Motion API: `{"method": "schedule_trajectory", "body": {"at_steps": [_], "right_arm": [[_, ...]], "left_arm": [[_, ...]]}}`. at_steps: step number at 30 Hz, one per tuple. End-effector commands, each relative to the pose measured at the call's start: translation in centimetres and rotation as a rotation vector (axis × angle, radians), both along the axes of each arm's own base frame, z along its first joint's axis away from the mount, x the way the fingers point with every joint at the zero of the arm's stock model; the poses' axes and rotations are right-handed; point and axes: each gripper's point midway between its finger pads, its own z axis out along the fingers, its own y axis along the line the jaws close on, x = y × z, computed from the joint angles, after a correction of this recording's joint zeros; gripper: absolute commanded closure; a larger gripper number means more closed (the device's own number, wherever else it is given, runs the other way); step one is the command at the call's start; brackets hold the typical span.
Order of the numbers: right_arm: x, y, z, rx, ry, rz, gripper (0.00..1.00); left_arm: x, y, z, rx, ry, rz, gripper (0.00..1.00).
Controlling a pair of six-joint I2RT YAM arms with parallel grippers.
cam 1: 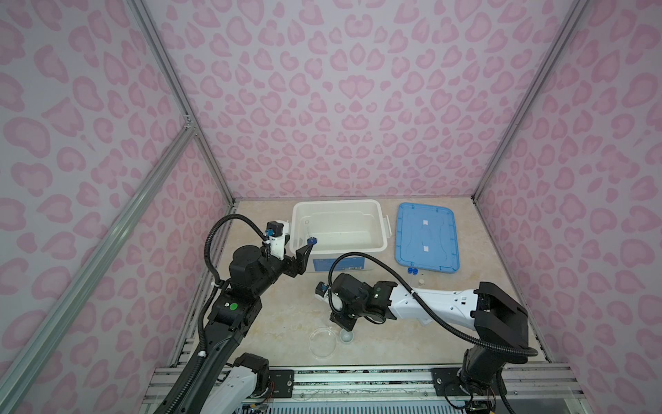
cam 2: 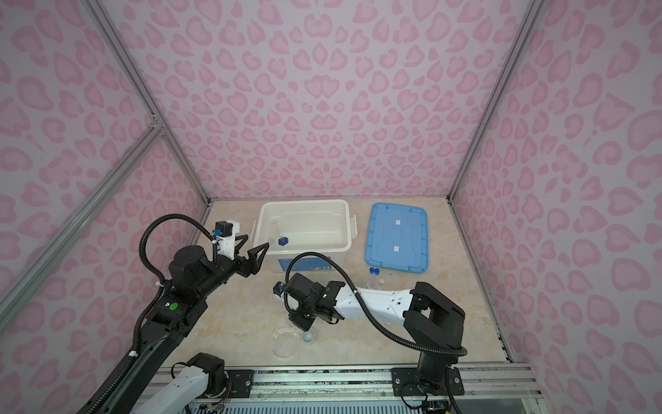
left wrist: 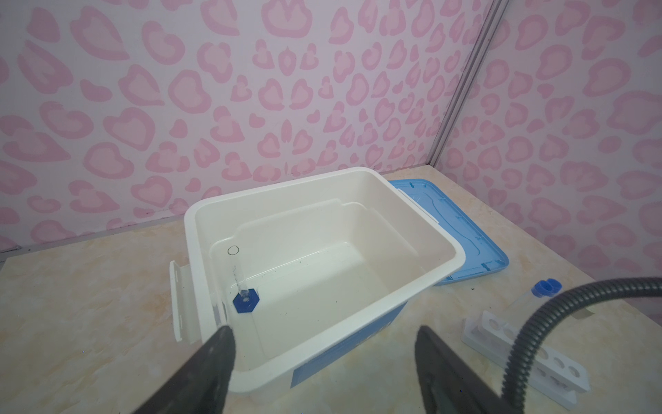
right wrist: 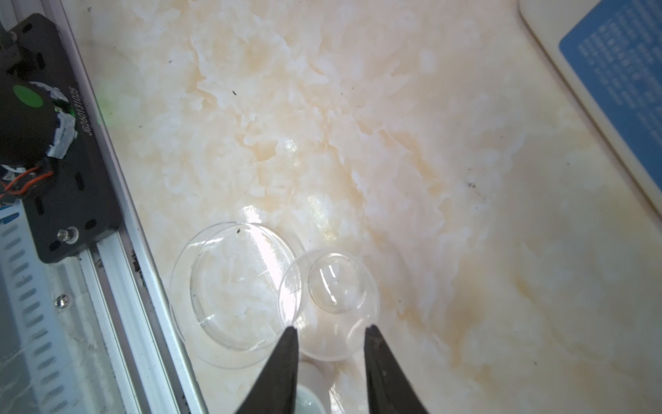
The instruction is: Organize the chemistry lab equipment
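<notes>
A small clear cup (right wrist: 329,301) stands near the table's front, touching a clear round dish (right wrist: 236,286); both top views show them, cup (cam 1: 346,336) and dish (cam 1: 322,342). My right gripper (right wrist: 331,328) hangs just over the cup, partly open, one fingertip on each side of its near rim. The blue-based cylinder (left wrist: 246,304) stands inside the white bin (left wrist: 322,175). My left gripper (left wrist: 324,329) is wide open and empty above the bin's front left corner. Blue-capped test tubes (cam 1: 412,270) and a pale-capped one (cam 1: 422,282) stand behind the right arm in the white rack (left wrist: 537,358).
The blue lid (cam 1: 426,236) lies flat to the right of the bin. A black cable hose (left wrist: 530,340) crosses in front of the rack in the left wrist view. The metal rail (right wrist: 118,286) of the table's front edge runs close beside the dish.
</notes>
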Motion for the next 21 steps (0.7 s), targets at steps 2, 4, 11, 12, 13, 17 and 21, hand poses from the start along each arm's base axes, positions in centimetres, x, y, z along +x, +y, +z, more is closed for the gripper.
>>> {"method": "schedule_trajectory", "body": {"at_steps": [2, 4, 11, 12, 13, 17, 21], "right_arm": [[0.6, -0.2, -1.0, -0.019, 0.010, -0.007, 0.69], [0.8, -0.2, -1.3, -0.022, 0.016, -0.007, 0.69], [1.0, 0.3, -2.1, -0.028, 0.036, 0.008, 0.70], [1.0, 0.3, -2.2, -0.030, 0.040, 0.012, 0.70], [1.0, 0.4, -2.3, -0.032, 0.042, 0.013, 0.71], [1.1, 0.5, -2.9, -0.027, 0.045, 0.020, 0.72], [1.3, 0.6, -3.3, -0.029, 0.058, 0.026, 0.75]], "left_arm": [[0.1, -0.1, 0.7, -0.015, -0.028, -0.008, 0.20], [0.1, -0.1, 0.7, -0.015, -0.028, -0.010, 0.20], [0.2, 0.0, 0.6, -0.019, -0.023, -0.012, 0.21], [0.2, 0.0, 0.6, -0.019, -0.023, -0.012, 0.21], [0.3, 0.1, 0.6, -0.019, -0.024, -0.010, 0.21], [0.4, 0.2, 0.4, -0.018, -0.021, -0.008, 0.21], [0.5, 0.3, 0.5, -0.021, -0.020, -0.005, 0.21]]}}
